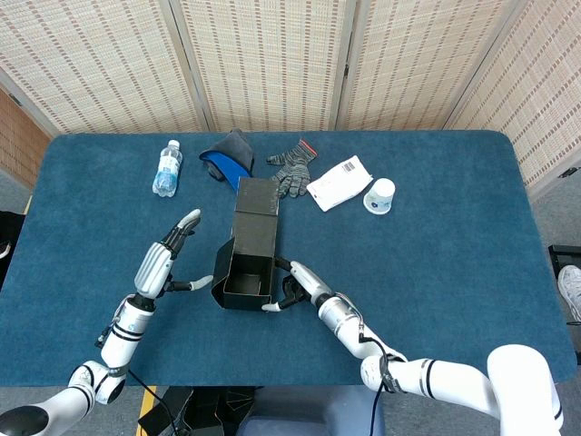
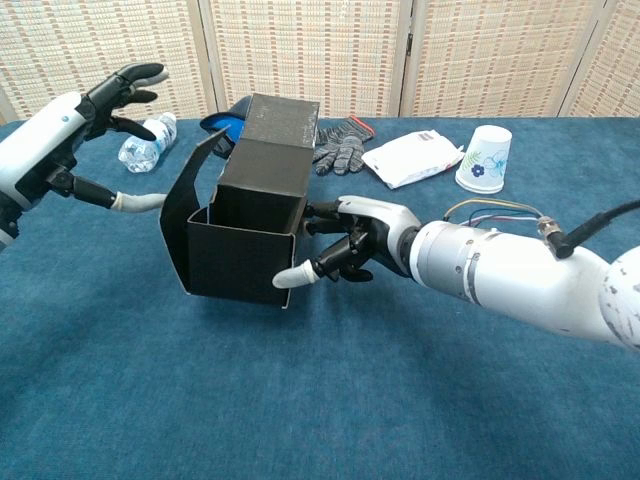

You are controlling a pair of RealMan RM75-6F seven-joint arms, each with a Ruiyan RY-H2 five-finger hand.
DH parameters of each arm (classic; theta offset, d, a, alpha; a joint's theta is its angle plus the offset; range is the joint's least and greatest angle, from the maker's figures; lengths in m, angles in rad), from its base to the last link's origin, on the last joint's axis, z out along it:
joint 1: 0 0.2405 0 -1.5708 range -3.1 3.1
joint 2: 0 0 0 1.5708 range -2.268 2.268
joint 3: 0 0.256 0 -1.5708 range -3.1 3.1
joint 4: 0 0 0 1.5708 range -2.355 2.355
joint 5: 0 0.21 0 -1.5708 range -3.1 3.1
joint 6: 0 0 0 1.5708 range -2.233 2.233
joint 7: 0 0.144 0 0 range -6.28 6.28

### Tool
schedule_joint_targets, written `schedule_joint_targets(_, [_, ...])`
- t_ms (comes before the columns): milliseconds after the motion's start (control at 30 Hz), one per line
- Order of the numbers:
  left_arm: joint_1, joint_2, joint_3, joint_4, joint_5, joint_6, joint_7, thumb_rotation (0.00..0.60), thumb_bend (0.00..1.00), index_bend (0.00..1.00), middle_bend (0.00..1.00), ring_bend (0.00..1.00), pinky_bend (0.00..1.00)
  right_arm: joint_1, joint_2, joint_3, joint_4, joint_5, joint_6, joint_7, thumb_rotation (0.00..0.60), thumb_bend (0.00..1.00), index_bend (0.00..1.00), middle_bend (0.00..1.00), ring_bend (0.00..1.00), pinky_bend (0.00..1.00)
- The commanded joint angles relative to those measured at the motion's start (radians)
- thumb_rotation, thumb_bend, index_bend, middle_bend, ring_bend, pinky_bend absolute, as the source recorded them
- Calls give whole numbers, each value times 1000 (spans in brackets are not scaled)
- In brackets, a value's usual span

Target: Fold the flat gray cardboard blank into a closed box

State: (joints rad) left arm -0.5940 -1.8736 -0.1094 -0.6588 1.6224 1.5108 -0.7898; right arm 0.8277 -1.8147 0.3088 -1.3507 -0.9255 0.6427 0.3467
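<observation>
The dark gray cardboard box (image 1: 245,256) (image 2: 248,240) stands partly formed with its top open. Its long rear flap (image 2: 275,135) extends away from me and its left flap (image 2: 185,205) leans outward. My right hand (image 1: 289,286) (image 2: 348,250) grips the box's right wall, thumb along the front corner. My left hand (image 1: 171,256) (image 2: 95,125) hovers with fingers spread just left of the left flap, holding nothing. Its thumb (image 2: 138,203) points at that flap, and I cannot tell whether it touches.
At the back of the blue table (image 1: 454,272) lie a water bottle (image 1: 167,168) (image 2: 145,140), a blue and dark cap (image 1: 229,162), a gray glove (image 1: 292,166) (image 2: 340,148), a white packet (image 1: 339,183) (image 2: 415,160) and an upturned paper cup (image 1: 379,195) (image 2: 483,158).
</observation>
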Motion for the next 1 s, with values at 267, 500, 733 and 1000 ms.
schedule_joint_targets(267, [-17,-90,49,166,36,33,-23,600,90,73,89,145,287,13,-25,1,21,26,7,-50,600,374,401,397,747,916])
schedule_joint_targets(500, [-26,-130,81,279,63,78,-1,600,89,207,146,210,331,11,-33,1,29,24,8,-67,600,374,403,397,747,916])
schedule_joint_targets(733, [-27,-157,113,358,79,102,-13,600,89,317,226,275,355,10,-33,4,26,22,5,-77,600,374,404,397,747,916])
schedule_joint_targets(1000, [-38,-176,141,409,92,128,-13,600,89,388,301,317,373,12,-36,6,30,15,2,-89,600,374,404,397,747,916])
